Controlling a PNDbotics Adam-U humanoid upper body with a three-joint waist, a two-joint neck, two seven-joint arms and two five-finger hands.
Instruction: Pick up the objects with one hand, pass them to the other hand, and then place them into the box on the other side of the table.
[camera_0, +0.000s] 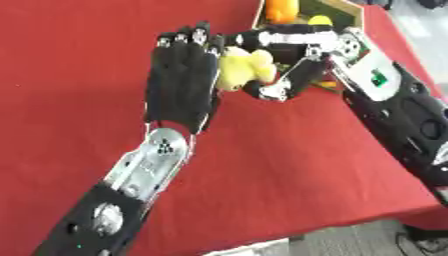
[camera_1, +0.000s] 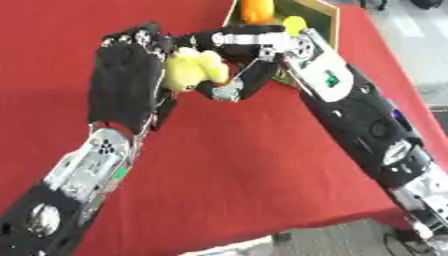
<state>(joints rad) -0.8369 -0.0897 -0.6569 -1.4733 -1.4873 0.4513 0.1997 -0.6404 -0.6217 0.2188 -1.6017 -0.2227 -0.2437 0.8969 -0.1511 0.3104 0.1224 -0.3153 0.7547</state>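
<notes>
A soft yellow toy (camera_0: 241, 68) hangs above the red table (camera_0: 262, 165) between my two hands. My right hand (camera_0: 284, 62) reaches in from the right, its fingers curled round the toy from above and below. My left hand (camera_0: 182, 80) stands upright just left of the toy, back toward the camera, fingers bent and touching the toy's left side. A box (camera_0: 337, 12) with a pale rim sits at the table's far right, holding an orange object (camera_0: 282, 10) and a small yellow one (camera_0: 320, 20).
The table's right and near edges drop to a grey floor (camera_0: 350, 240). My right forearm (camera_0: 402, 110) lies along the right edge. Bare red cloth spreads to the left and in the middle.
</notes>
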